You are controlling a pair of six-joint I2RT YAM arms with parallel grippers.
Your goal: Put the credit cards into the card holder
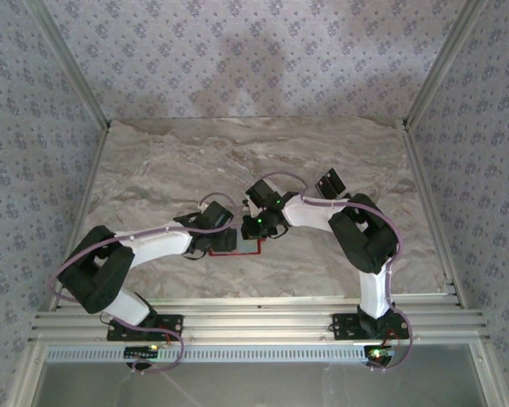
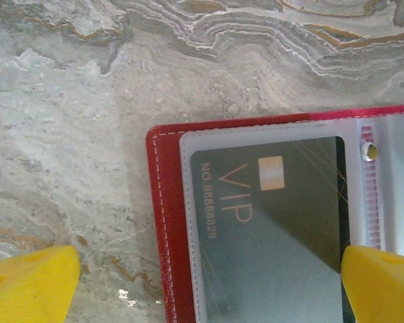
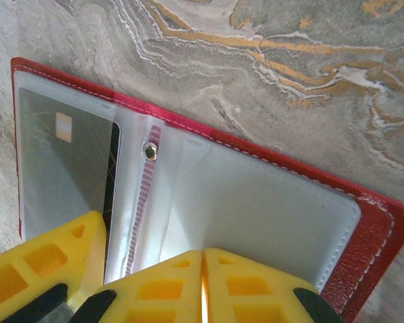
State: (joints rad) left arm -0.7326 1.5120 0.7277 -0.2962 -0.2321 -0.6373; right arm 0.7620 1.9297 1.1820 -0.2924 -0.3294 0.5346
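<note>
One card point(image 2: 283, 222) in. It is dark, marked VIP with a small gold chip, and it sits inside the clear sleeve on the left half of the holder point(image 2: 168, 222). In my right wrist view the same card point(image 3: 60, 175) lies flat in its pocket, its long edge just beside the snap point(image 3: 150, 151) at the spine.

The holder lies open and flat on the tabletop point(image 2: 67, 134), red border up and both sleeves showing. From above it is a sliver of red point(image 1: 225, 242) between my two wrists, about mid-table.

The right half's sleeve looks empty: pale plastic, nothing dark under it.

My left claw point(image 2: 205, 282) is spread wide. One finger is over bare marble outside the holder's edge, the other over the card's inner side. It grips nothing.

My right claw point(image 3: 203, 282) is pinched shut, pads together, with its tips low over the right sleeve. I see no card between the pads. I cannot tell if it presses the sleeve or just hovers.

From above, both claws meet over the holder, left point(image 1: 216, 222) and right point(image 1: 259, 225).

Progress, as I judge it: an early stage. One card is stowed and the others are yet to go in. A dark shape point(image 1: 329, 181) beyond my right arm may be the waiting cards, but it is too small to tell.
</note>
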